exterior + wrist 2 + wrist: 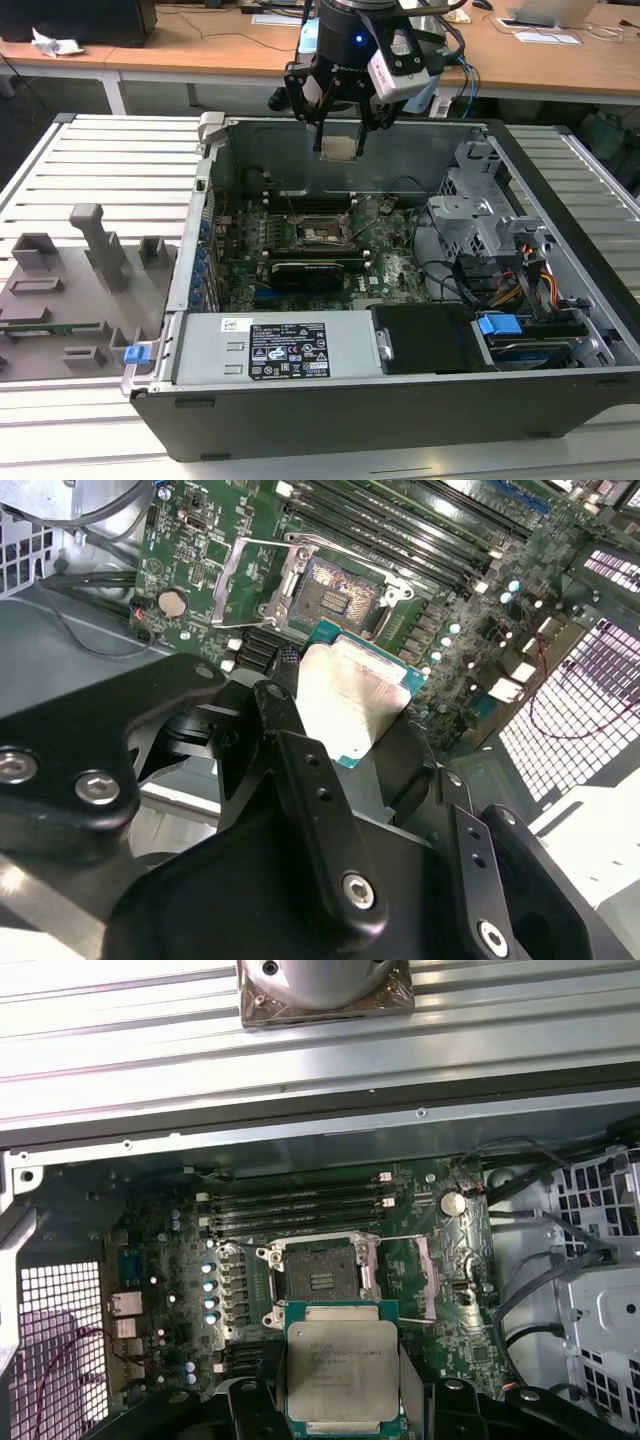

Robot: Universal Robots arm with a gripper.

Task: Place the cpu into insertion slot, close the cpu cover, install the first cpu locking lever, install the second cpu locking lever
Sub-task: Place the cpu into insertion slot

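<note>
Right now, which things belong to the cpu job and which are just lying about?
Job: gripper, shut on the cpu; insertion slot, empty; cpu cover, open.
Lying about: power supply; drive cage; grey fixture plate beside the case.

A lab: slatted workbench (110, 160), cluttered desks (200, 48) behind.

Open computer case (400, 415) sitting on our slatted table (120, 140)
We've got the power supply (280, 350) along the near wall, the drive cage (480, 200) at the exterior view's right, and a grey jig board (60, 300) just outside at its left.
</note>
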